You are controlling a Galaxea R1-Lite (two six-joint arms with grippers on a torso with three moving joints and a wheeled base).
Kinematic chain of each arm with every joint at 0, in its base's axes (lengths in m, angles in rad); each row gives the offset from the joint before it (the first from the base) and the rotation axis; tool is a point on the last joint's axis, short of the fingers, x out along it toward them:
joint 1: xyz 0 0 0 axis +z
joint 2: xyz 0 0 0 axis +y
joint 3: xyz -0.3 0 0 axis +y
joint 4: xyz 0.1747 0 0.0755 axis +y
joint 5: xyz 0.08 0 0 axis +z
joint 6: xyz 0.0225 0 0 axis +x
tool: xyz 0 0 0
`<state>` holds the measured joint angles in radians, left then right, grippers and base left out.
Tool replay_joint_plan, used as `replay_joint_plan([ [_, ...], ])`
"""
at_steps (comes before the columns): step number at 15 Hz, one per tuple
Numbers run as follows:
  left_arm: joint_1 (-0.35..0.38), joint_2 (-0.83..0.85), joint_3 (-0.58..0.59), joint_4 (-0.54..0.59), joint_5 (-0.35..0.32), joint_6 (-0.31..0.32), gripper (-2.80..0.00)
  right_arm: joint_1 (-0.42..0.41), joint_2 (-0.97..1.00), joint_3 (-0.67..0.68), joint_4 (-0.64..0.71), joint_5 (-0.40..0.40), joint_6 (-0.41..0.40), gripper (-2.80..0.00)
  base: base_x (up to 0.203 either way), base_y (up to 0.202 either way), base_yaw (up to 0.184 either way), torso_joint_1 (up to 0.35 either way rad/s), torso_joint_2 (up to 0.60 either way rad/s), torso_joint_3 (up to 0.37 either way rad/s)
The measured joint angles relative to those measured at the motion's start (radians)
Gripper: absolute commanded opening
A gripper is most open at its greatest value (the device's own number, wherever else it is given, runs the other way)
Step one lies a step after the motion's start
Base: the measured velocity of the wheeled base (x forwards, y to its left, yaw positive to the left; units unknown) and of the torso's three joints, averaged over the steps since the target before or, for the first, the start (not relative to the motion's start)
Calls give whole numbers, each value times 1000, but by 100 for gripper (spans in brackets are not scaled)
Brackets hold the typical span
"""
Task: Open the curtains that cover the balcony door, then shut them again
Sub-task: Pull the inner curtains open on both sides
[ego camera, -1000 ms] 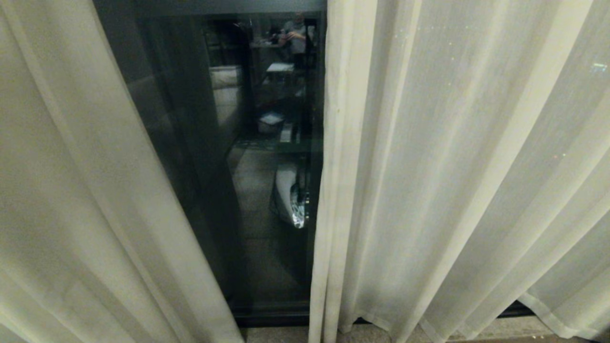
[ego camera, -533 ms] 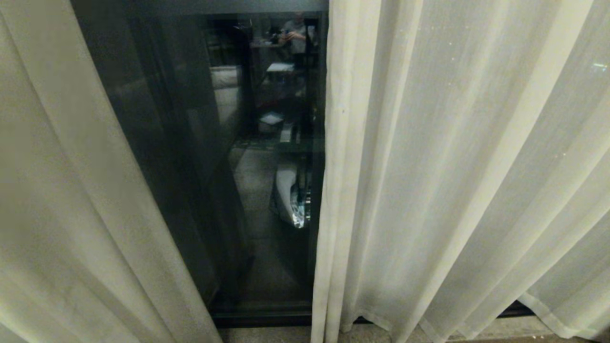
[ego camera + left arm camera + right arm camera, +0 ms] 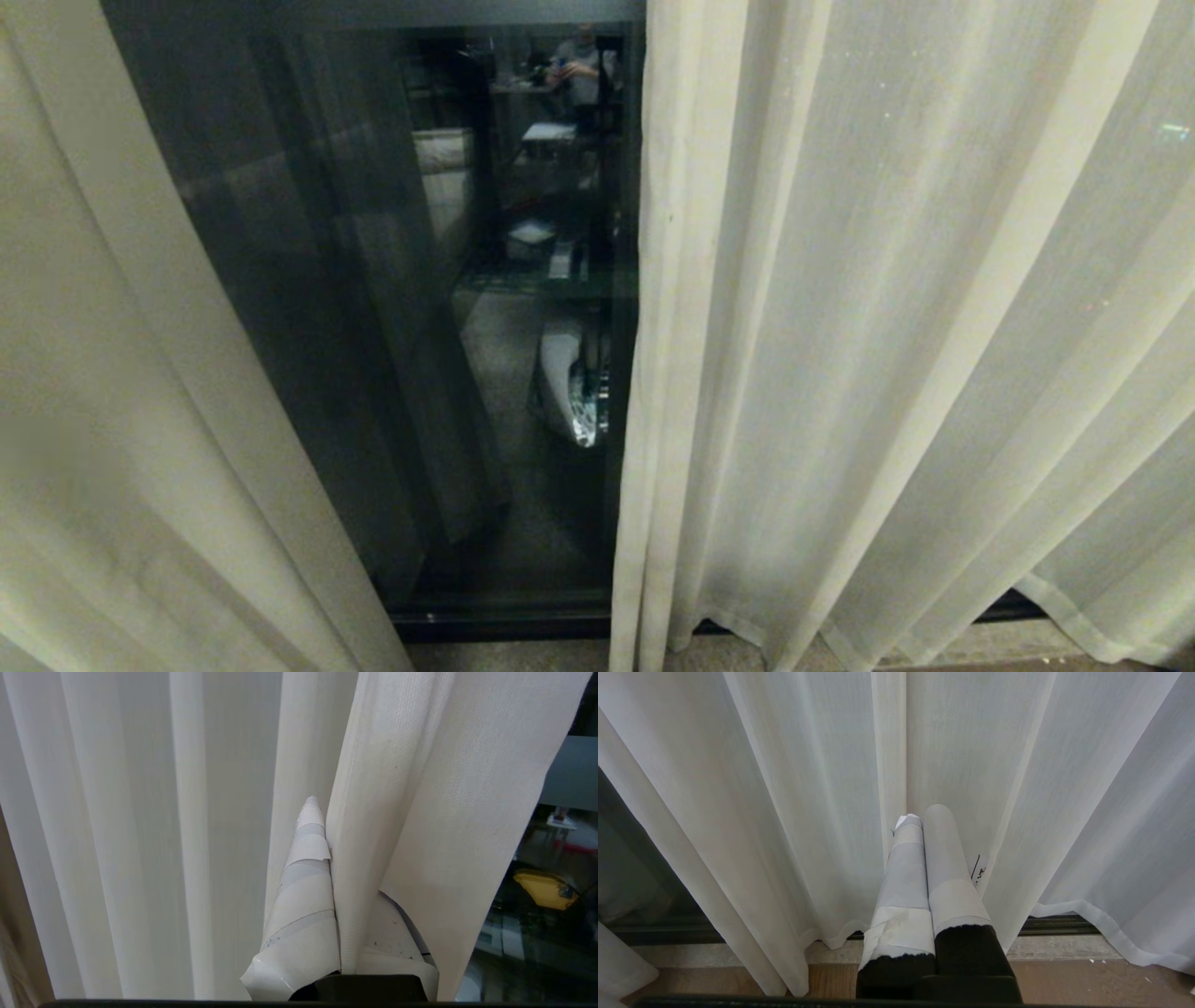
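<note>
Curtains parted, dark gap between them in the head view. Left curtain (image 3: 121,392) hangs slanted across the left side, its inner edge running down and toward the middle; right curtain (image 3: 887,355) hangs in deep folds from the centre to the right edge, hem just above the floor strip (image 3: 990,649). Balcony door (image 3: 373,308) shows in the gap: dark glass with room reflections, dark bottom frame at floor level. Neither arm in the head view. Left gripper (image 3: 334,858), seen from its wrist, is pinched tight on the hemmed edge fold of the left curtain, cloth running up between the taped fingers (image 3: 303,896). Right gripper (image 3: 924,858) fully closed, holding nothing, low near the floor, tips just before the right curtain's folds.
</note>
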<state>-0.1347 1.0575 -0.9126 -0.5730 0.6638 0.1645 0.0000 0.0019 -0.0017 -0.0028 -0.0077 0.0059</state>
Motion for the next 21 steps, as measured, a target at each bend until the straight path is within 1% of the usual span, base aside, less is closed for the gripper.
replay_joint_plan([
  [8, 0, 42, -18, 0, -58, 0, -280, 0, 0, 0, 0, 0, 0, -280, 0, 0, 0, 0, 0, 0],
  [15, -1, 112, -69, -5, -58, 0, -280, 0, 0, 0, 0, 0, 0, -280, 0, 0, 0, 0, 0, 0],
  [17, -2, 123, -70, -8, -59, 1, -280, 0, 0, 0, 1, 0, 0, -280, 3, 92, 5, 0, 3, -2],
  [21, -1, 130, -69, -13, -58, -1, -280, -1, 0, 0, 0, 0, 0, -280, 0, 186, 3, 3, 0, 3],
])
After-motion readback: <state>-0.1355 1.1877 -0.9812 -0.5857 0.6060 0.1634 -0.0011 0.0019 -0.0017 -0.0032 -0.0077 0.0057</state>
